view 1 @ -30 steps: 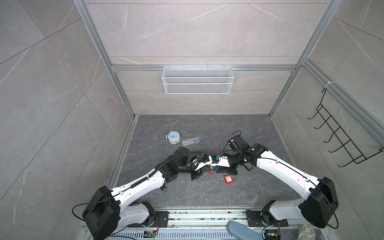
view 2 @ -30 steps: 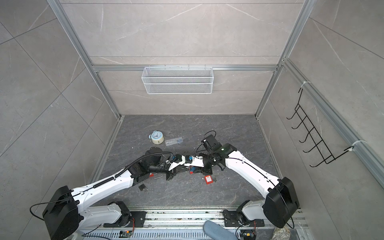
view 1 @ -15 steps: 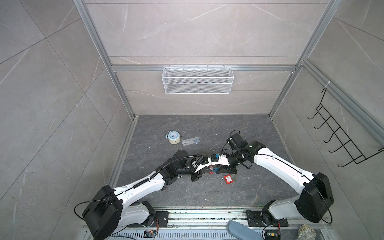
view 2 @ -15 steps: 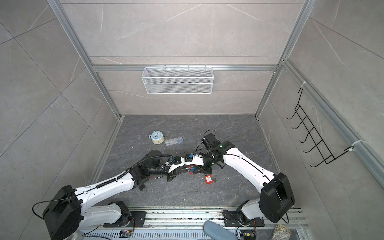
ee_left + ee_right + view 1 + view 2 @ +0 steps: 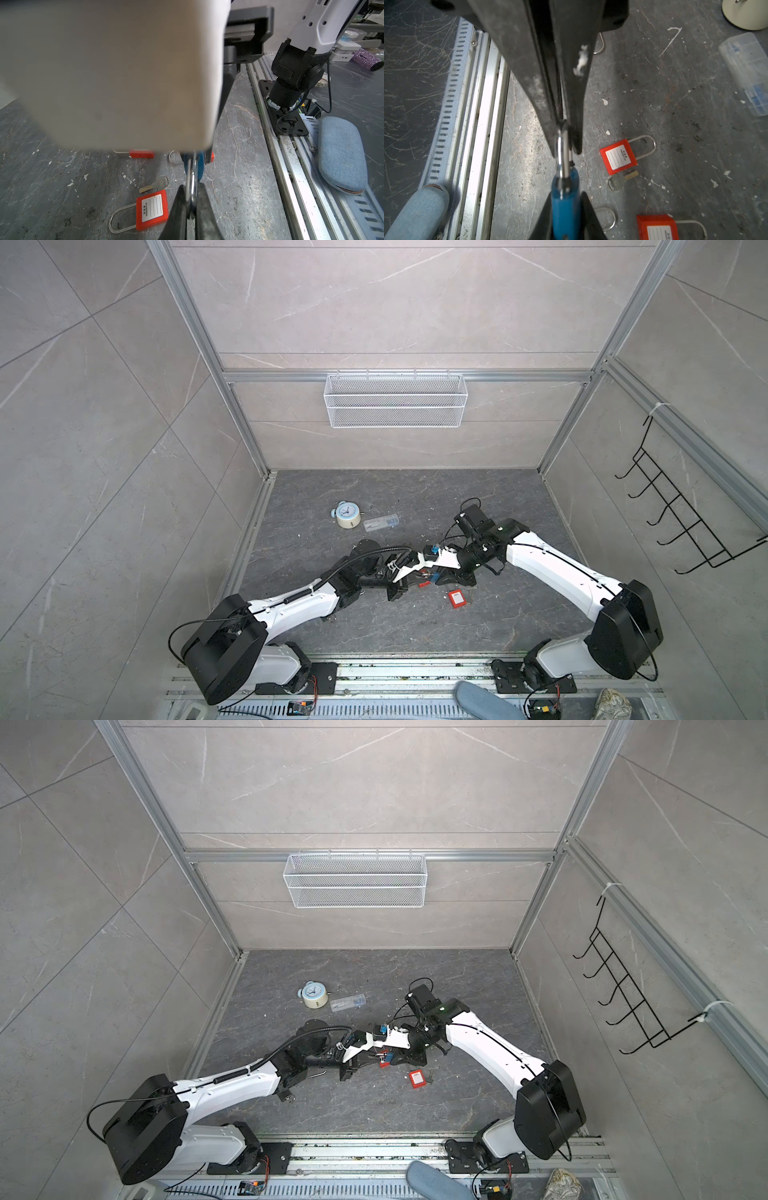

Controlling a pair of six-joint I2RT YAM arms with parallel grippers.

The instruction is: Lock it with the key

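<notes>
A blue padlock (image 5: 565, 207) is held in the air between both grippers. My right gripper (image 5: 566, 197) is shut on its blue body. My left gripper (image 5: 191, 195) is shut on its steel shackle (image 5: 192, 176), and its black fingers (image 5: 571, 104) reach in from the far side in the right wrist view. In a top view the two grippers meet at the padlock (image 5: 434, 577) near the floor's middle. A silver key (image 5: 158, 184) lies loose on the floor next to a red padlock (image 5: 151, 209), below the grippers. No key shows in the blue padlock.
Another red padlock (image 5: 658, 228) and a third, partly hidden, lie under the grippers. An alarm clock (image 5: 347, 515) and a clear plastic box (image 5: 381, 522) sit further back. A wire basket (image 5: 395, 400) hangs on the back wall, a hook rack (image 5: 685, 522) on the right wall. A blue case (image 5: 340, 153) rests by the front rail (image 5: 291, 158).
The right arm's elbow has swung a little leftward and its wrist has shifted. Both grippers keep their hold on the blue padlock at almost the same spot.
</notes>
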